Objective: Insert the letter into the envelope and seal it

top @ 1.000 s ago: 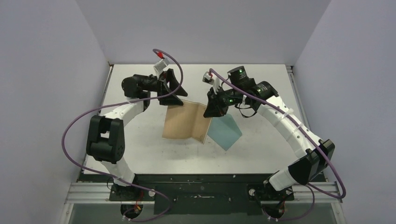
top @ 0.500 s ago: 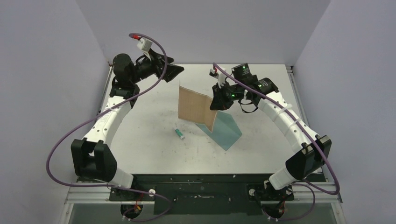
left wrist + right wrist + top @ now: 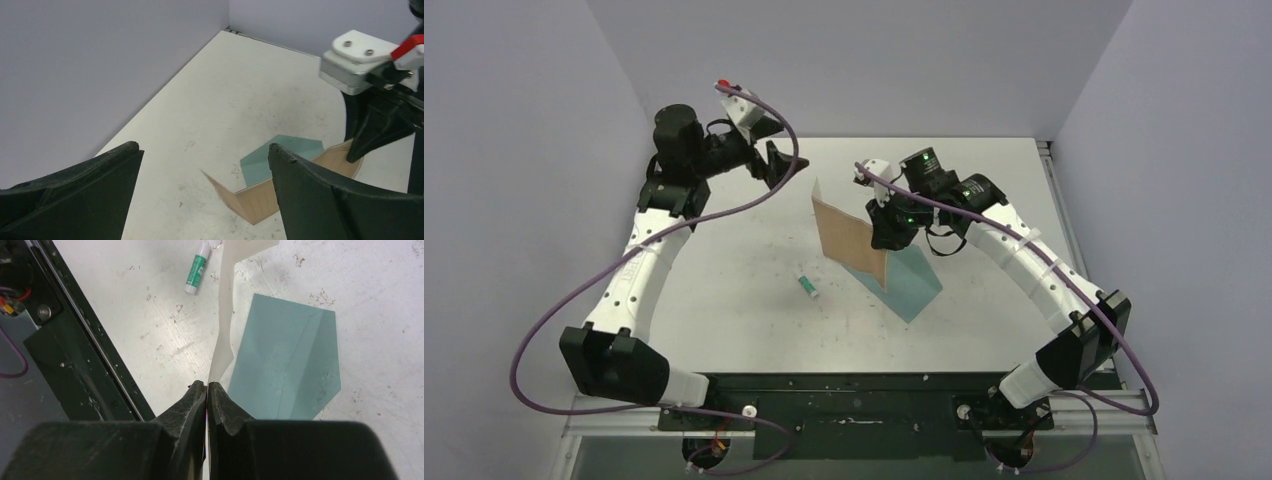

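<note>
The tan letter (image 3: 848, 238) stands on edge above the table, bent along a crease, pinched at its right edge by my shut right gripper (image 3: 885, 236). In the right wrist view the letter (image 3: 224, 320) runs edge-on as a pale strip out of the closed right gripper (image 3: 207, 384). The teal envelope (image 3: 913, 283) lies flat on the table just right of and below the letter, its triangular flap showing (image 3: 286, 364). My left gripper (image 3: 786, 164) hovers open at the back left, well apart from the letter (image 3: 257, 202); nothing sits between its fingers (image 3: 204, 146).
A small white-and-green glue tube (image 3: 807, 287) lies on the table left of the envelope, also in the right wrist view (image 3: 196, 267). Grey walls close in the table on three sides. The black base rail (image 3: 854, 385) runs along the near edge.
My left gripper opened the rest of the way and drew back up to the far left. The letter swung upright in the right gripper, uncovering the glue tube.
</note>
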`<move>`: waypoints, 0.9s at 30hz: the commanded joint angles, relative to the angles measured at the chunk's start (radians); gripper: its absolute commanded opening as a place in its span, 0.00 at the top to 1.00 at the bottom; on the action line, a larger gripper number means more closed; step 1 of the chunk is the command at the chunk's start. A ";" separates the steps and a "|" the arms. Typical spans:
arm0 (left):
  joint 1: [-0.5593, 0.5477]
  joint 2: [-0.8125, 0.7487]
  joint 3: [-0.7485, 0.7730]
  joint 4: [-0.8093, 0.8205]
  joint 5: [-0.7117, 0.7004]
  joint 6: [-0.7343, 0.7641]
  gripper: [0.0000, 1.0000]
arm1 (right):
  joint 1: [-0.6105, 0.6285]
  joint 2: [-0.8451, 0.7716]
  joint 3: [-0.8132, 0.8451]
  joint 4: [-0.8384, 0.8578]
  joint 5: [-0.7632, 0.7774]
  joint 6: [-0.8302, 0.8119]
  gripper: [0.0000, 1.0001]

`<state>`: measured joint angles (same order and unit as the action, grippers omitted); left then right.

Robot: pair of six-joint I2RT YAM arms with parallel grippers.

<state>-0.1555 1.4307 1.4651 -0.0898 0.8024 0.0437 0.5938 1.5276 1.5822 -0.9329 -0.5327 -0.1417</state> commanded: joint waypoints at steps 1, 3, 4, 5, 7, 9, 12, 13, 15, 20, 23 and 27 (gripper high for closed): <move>-0.086 -0.075 -0.064 -0.126 0.097 0.297 0.00 | 0.052 -0.041 0.047 -0.028 0.108 -0.055 0.95; -0.120 -0.093 -0.096 -0.206 0.096 0.394 0.00 | 0.058 -0.041 0.053 -0.029 0.119 -0.058 0.95; -0.133 -0.096 -0.103 -0.249 0.100 0.434 0.00 | 0.059 -0.042 0.055 -0.028 0.122 -0.059 0.95; -0.136 -0.095 -0.107 -0.288 0.100 0.459 0.00 | 0.062 -0.043 0.057 -0.029 0.123 -0.058 0.95; -0.141 -0.082 -0.102 -0.373 0.104 0.507 0.05 | 0.065 -0.048 0.059 -0.028 0.125 -0.058 0.95; -0.149 -0.064 -0.091 -0.479 0.118 0.565 0.08 | 0.068 -0.054 0.058 -0.028 0.127 -0.058 0.95; -0.170 -0.042 -0.089 -0.572 0.117 0.633 0.14 | 0.067 -0.072 0.054 -0.024 0.136 -0.058 0.95; -0.178 -0.034 -0.087 -0.598 0.113 0.647 0.15 | 0.067 -0.078 0.053 -0.025 0.139 -0.058 0.95; -0.187 -0.016 -0.076 -0.650 0.125 0.668 0.16 | 0.067 -0.086 0.053 -0.022 0.144 -0.056 0.95; -0.200 -0.006 -0.069 -0.642 0.145 0.634 0.14 | 0.067 -0.089 0.053 -0.017 0.158 -0.054 0.95; -0.202 -0.017 -0.077 -0.609 0.134 0.608 0.14 | 0.068 -0.091 0.048 -0.013 0.169 -0.054 0.95; -0.208 -0.019 -0.114 -0.540 0.087 0.558 0.39 | 0.066 -0.101 0.053 -0.002 0.174 -0.048 0.95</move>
<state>-0.3538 1.4338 1.3655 -0.7036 0.9001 0.6384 0.6563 1.4677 1.5997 -0.9665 -0.3836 -0.1879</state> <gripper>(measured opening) 0.717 0.059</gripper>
